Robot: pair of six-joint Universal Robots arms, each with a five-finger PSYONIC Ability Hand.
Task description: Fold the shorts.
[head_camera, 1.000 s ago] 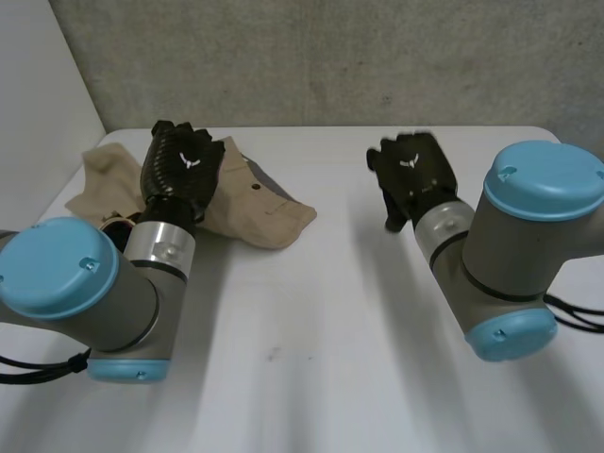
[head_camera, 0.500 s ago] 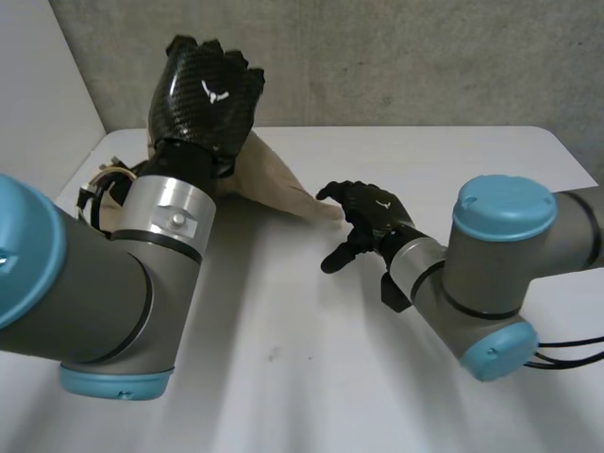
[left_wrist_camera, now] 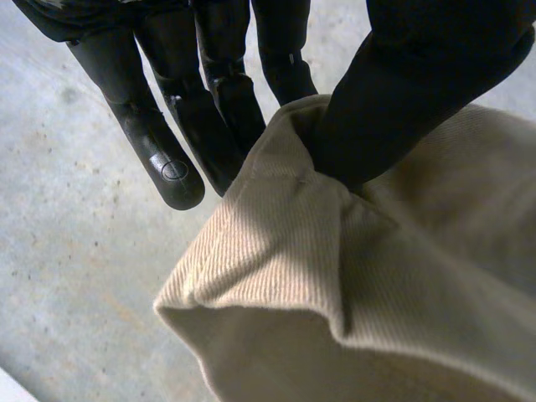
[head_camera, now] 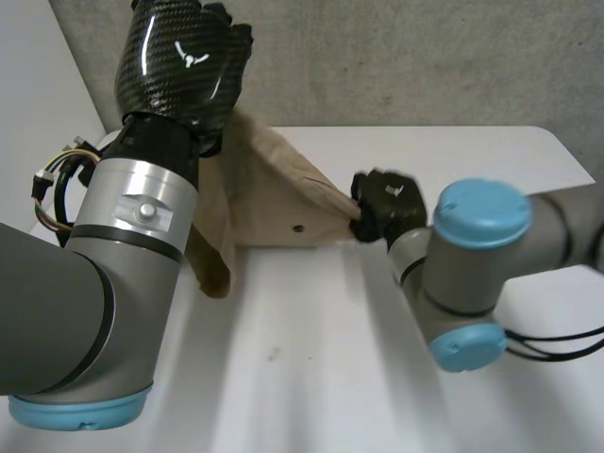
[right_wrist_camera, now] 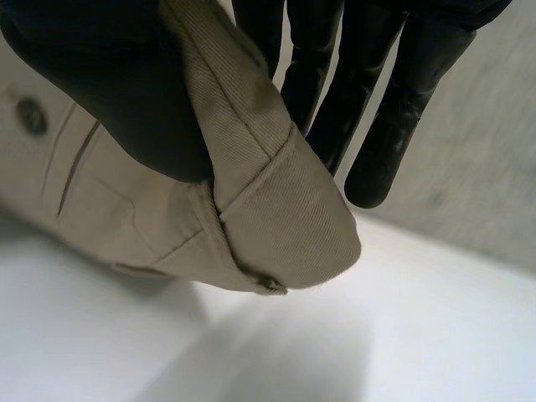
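Shorts: the beige shorts (head_camera: 274, 193) hang in the air over the far left part of the table, held between the two hands. The cloth slopes from high at the left down to the right. A loose part droops at the left, and I cannot tell whether its end touches the table top.
Fabric: judged light, soft and limp. The left wrist view shows a fine ribbed weave, likely grippy and in no way fragile. It should sag and bunch wherever it is not pulled taut.
Where to hold: the stitched hems and corners look thicker than the open cloth, so a pinch there should slip less than one in the middle.
Button: a small dark button (head_camera: 298, 227) sits near the lower edge of the stretched part.
Left hand: the left hand (head_camera: 184, 61) is high at the far left, thumb and fingers pinching a bunched fold of the cloth's edge.
Right hand: the right hand (head_camera: 385, 203) is low, near the middle of the scene, its thumb clamping a hemmed corner against its fingers.
Table: the white table (head_camera: 330, 368) lies bare on the near side.
Wall: a grey wall (head_camera: 406, 57) stands beyond the far edge.
Risk: the drooping part may crumple under the rest when laid down.
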